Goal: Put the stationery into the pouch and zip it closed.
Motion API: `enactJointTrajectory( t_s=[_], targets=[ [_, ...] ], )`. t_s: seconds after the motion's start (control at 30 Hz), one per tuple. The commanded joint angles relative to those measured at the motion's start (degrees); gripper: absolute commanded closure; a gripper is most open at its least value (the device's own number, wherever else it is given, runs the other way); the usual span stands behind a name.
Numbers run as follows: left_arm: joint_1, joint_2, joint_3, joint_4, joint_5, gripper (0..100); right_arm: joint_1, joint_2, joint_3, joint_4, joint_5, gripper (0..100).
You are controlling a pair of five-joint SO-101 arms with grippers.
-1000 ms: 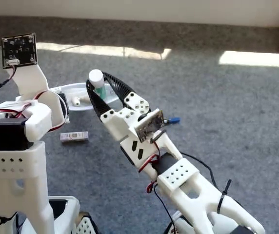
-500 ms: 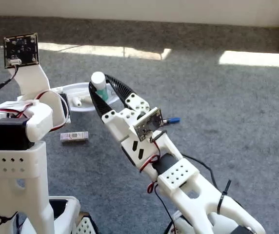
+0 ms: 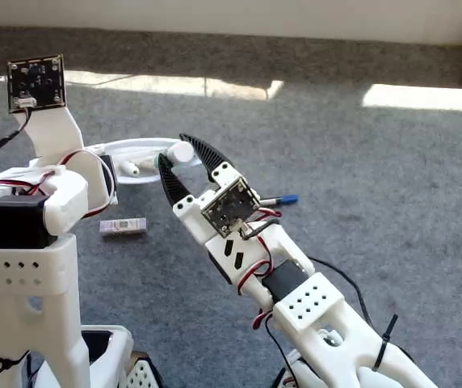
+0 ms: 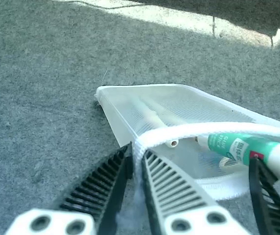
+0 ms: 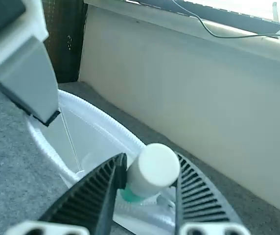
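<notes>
The white mesh pouch (image 3: 138, 150) lies open on the grey carpet. My left gripper (image 4: 136, 155) is shut on the pouch's (image 4: 169, 105) corded rim, holding the mouth up. The right gripper (image 3: 174, 150) is shut on a glue stick (image 3: 181, 151) with a white cap and green label. The glue stick (image 4: 243, 149) lies tilted at the pouch mouth, its green end over the mesh. In the right wrist view the white cap of the glue stick (image 5: 152, 164) sits between the black fingers of my right gripper (image 5: 151, 171), above the pouch (image 5: 86, 137). Two white pens (image 4: 152, 117) lie inside.
A small pale eraser-like block (image 3: 123, 226) lies on the carpet in front of the pouch. A pen with a blue cap (image 3: 281, 199) lies to the right, beside the right arm. A pale wall (image 5: 203, 88) runs along the back.
The right gripper has tipped the glue stick from upright to lying sideways and lowered it toward the pouch mouth. The left arm has stayed still.
</notes>
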Motion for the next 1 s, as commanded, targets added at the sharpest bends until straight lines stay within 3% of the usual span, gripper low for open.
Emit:
enactJointTrajectory(
  t_s=[0.0,0.27,0.6,0.8,0.97],
  targets=[
    [0.31,-0.04,-3.12,0.00,-0.53,99,1.19,-3.65,-0.40,2.42,0.53,86.5],
    [-2.15,-0.04,-3.12,-0.18,-0.53,99,1.10,-11.30,-0.48,9.19,0.53,86.5],
    [-2.42,-0.04,-3.12,0.00,-0.53,99,-4.09,-12.88,-0.40,13.93,0.79,90.6],
    [-2.42,-0.31,-1.98,-0.44,-0.53,99,-4.09,-12.97,-0.40,15.08,0.53,83.1],
    [-2.42,-0.31,-1.98,-0.44,-0.53,99,-4.00,-15.43,-3.12,21.67,0.44,83.1]
  ],
)
